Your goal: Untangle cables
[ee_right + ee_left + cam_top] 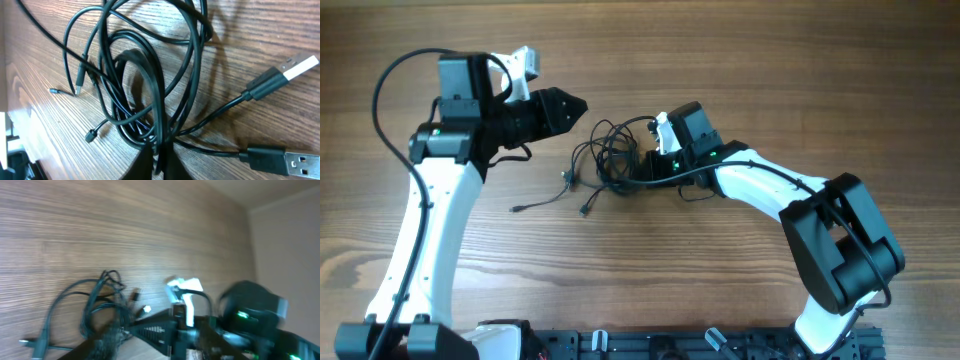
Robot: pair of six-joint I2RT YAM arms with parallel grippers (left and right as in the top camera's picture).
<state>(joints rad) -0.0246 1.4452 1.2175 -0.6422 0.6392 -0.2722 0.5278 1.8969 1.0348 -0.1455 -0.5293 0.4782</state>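
Observation:
The cables (610,152) lie as a tangle of thin black loops mid-table, with loose plug ends trailing left and toward the front (518,209). My right gripper (642,166) reaches in from the right and is shut on strands at the bundle's right side. The right wrist view shows its jaws (163,159) pinching black strands of the cables (150,85). My left gripper (578,103) hovers just up-left of the tangle, apart from it. The left wrist view is blurred. There, the left gripper (127,326) looks open and empty, with the cables (100,305) lying just beyond it.
Two USB-A plugs (295,67) (285,161) lie on the wood at the right of the right wrist view. The right arm's wrist (250,317) fills the lower right of the left wrist view. A black rail (670,345) runs along the table's front edge.

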